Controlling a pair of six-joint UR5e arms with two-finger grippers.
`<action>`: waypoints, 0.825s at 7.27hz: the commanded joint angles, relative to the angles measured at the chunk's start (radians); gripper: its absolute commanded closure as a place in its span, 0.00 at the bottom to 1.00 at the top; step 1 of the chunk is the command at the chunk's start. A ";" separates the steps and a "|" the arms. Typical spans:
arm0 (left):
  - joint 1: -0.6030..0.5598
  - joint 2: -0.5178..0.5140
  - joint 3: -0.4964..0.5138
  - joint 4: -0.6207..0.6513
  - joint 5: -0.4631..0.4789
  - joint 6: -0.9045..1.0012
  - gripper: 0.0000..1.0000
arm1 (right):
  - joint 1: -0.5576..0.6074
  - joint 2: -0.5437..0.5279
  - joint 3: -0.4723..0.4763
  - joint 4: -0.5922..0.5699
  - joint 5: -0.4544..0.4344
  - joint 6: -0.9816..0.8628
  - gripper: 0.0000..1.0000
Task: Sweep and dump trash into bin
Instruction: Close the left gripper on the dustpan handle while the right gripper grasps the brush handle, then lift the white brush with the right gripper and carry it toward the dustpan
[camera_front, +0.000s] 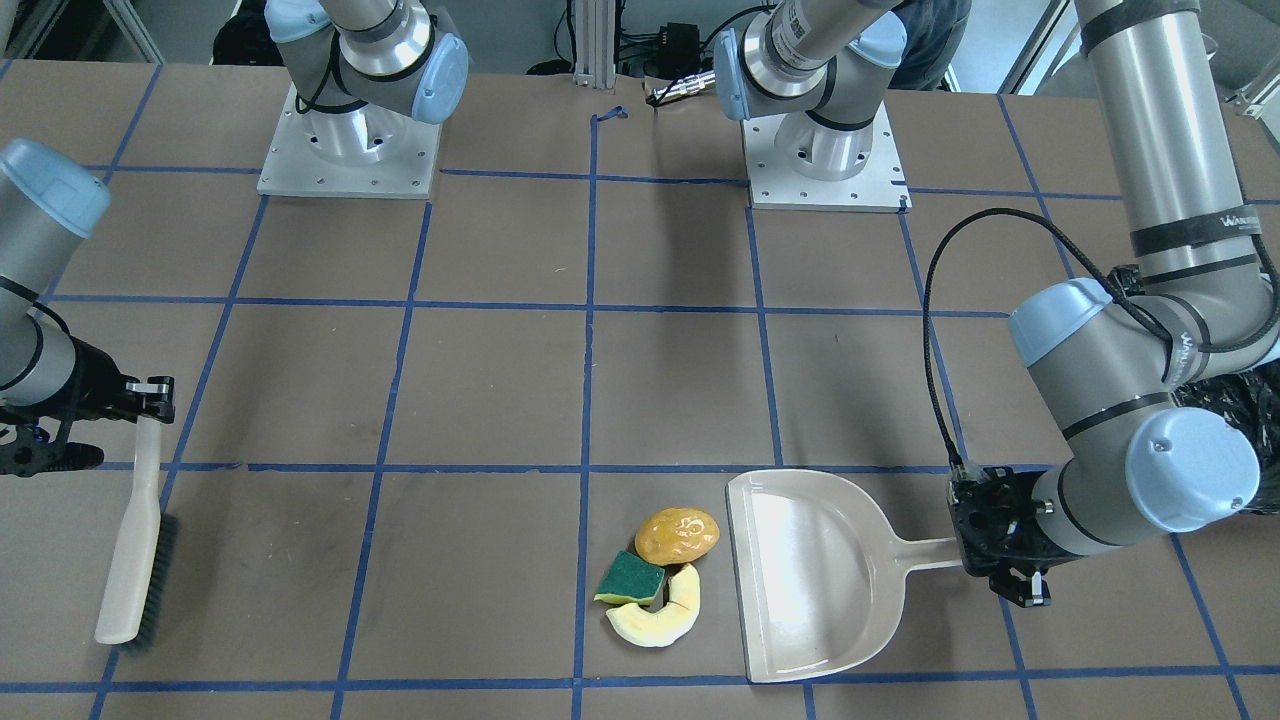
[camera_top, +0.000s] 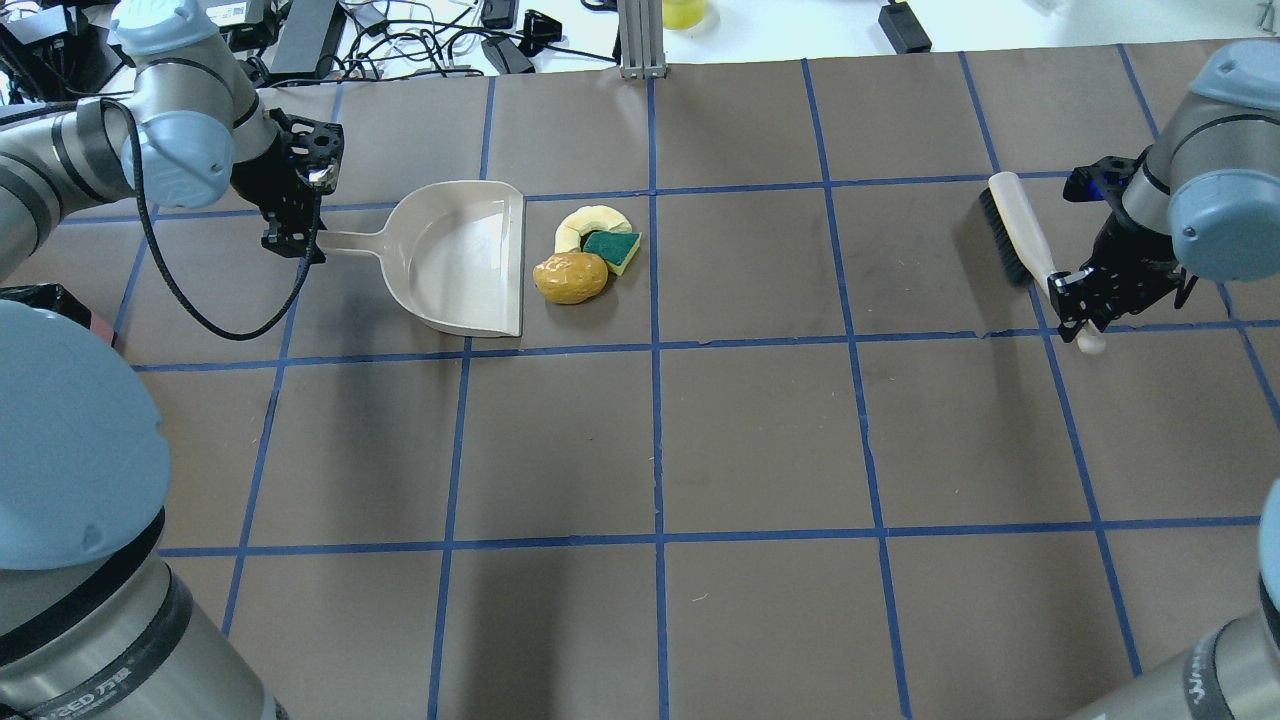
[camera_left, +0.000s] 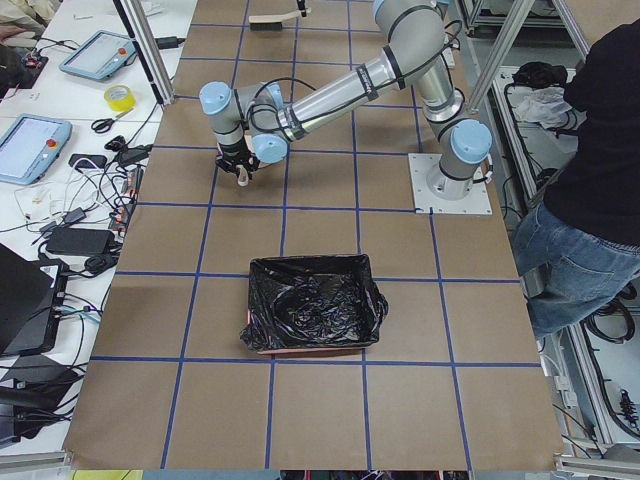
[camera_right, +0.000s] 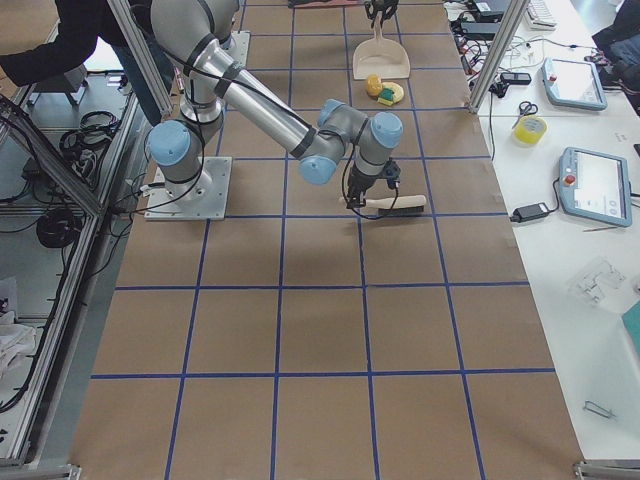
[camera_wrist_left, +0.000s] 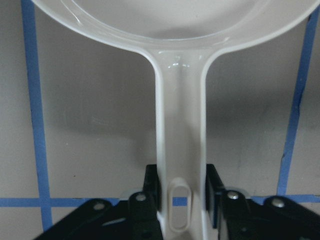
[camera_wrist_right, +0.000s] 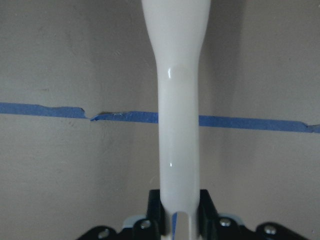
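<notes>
Table: wide bare stretch between brush and trash, room to move there. Far edge lies near, beyond dustpan. Bin sits well apart, toward my left end of table. Black cable loops off my left wrist, near dustpan handle. My left gripper is clamped on handle end; dustpan flat, open lip facing trash. Lump just beside lip; sponge and slice bunched close to it. My right gripper is clamped on brush handle, well apart from trash.

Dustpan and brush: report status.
Left end effector shut on dustpan; right end effector shut on brush. Trash unswept, beside dustpan mouth. Nothing seen between brush and trash.
</notes>
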 joint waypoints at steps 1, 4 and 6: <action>-0.002 0.001 0.003 0.003 0.002 -0.001 1.00 | 0.023 -0.052 -0.011 0.058 0.008 0.054 1.00; -0.032 -0.001 0.000 0.044 0.053 -0.001 1.00 | 0.281 -0.083 -0.081 0.188 -0.044 0.241 1.00; -0.032 -0.003 0.000 0.042 0.055 0.000 1.00 | 0.491 -0.089 -0.089 0.198 -0.039 0.544 1.00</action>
